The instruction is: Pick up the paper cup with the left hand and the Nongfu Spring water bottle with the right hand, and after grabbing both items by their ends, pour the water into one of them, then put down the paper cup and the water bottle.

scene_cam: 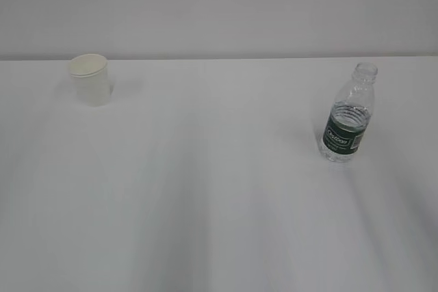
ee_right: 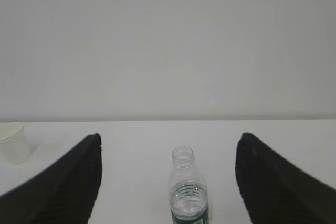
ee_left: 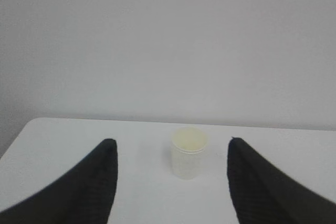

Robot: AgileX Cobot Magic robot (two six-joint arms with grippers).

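Probably a bare lab or test bench: plain white table [scene_cam: 219, 203], blank grey wall [scene_cam: 219, 5].

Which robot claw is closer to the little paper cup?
Left. The left claw is open and lined up facing the paper cup. The right claw faces the water bottle, with the cup far off to its left.

Exterior cam looks down at a slant; each wrist cam peers forward between its spread jaws, both catching the paper cup [ee_left: 189, 152].
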